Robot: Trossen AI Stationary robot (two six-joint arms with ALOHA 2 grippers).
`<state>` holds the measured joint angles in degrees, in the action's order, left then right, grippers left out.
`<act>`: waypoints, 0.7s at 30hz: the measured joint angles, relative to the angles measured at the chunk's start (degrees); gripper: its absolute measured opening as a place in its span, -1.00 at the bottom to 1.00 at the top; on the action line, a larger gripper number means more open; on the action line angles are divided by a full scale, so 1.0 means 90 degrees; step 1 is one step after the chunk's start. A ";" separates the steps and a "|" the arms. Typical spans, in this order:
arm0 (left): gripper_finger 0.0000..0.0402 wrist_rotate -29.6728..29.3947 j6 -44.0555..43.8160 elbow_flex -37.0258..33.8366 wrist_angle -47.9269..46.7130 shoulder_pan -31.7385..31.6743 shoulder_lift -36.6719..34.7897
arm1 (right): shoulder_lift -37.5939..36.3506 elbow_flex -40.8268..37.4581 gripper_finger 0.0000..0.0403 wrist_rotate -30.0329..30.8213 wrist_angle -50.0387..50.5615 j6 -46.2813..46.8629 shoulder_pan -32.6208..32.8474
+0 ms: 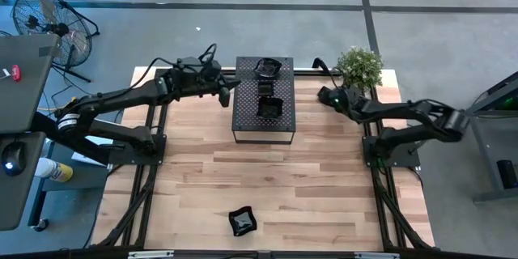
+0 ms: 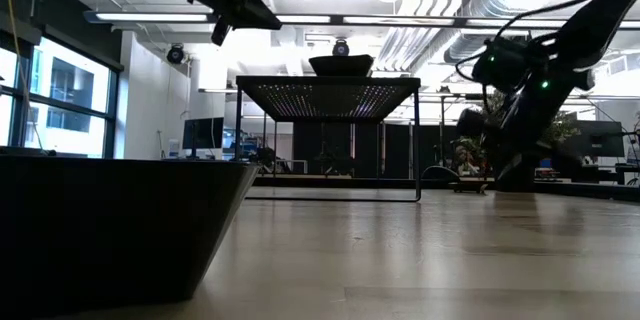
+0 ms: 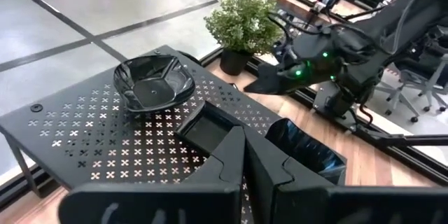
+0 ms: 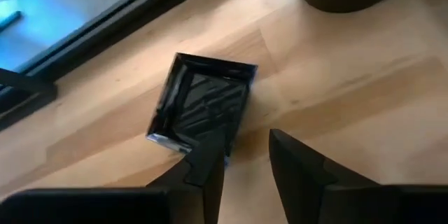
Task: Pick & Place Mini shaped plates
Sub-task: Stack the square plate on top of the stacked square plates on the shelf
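Three glossy black mini plates sit on the perforated black box [image 1: 263, 121]: a wavy round one [image 3: 154, 84], a small rectangular one [image 3: 208, 129] and a ribbed square one [image 3: 308, 152]. My left gripper [image 3: 245, 147] is shut and empty, raised just off the box's left edge [image 1: 222, 91]. My right gripper [image 4: 246, 143] is open and hangs over a rectangular plate [image 4: 203, 105] that lies flat on the wood beside the plant pot; the gripper [image 1: 325, 95] hides this plate in the high view. Another plate [image 1: 242, 221] lies near the table's near edge and looms large in the low view [image 2: 100, 230].
A potted plant [image 1: 359, 66] stands at the far right corner, close behind my right gripper. The box stands on thin legs [image 2: 330, 85] at the table's far middle. Bare wood [image 1: 267, 178] spreads between the box and the near plate. A fan [image 1: 48, 20] stands off the table.
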<state>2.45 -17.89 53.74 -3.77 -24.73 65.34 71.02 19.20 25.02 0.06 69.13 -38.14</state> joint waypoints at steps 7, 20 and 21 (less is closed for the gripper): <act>-1.00 -0.0004 0.0000 0.0000 -0.0125 0.0000 0.0000 | 0.0819 0.0001 -0.60 -0.0286 -0.0961 -0.0238 -0.0240; -1.00 -0.0006 0.0000 0.0000 -0.0149 0.0000 0.0002 | 0.0850 0.0087 -0.98 -0.0783 -0.0909 -0.0533 -0.0286; -1.00 -0.0008 0.0000 0.0000 -0.0148 0.0000 0.0002 | 0.0750 0.0085 -0.97 -0.0800 -0.0885 -0.0589 -0.0288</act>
<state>2.38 -17.89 53.74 -5.10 -24.73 65.36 77.77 19.97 17.81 -7.90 63.83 -40.73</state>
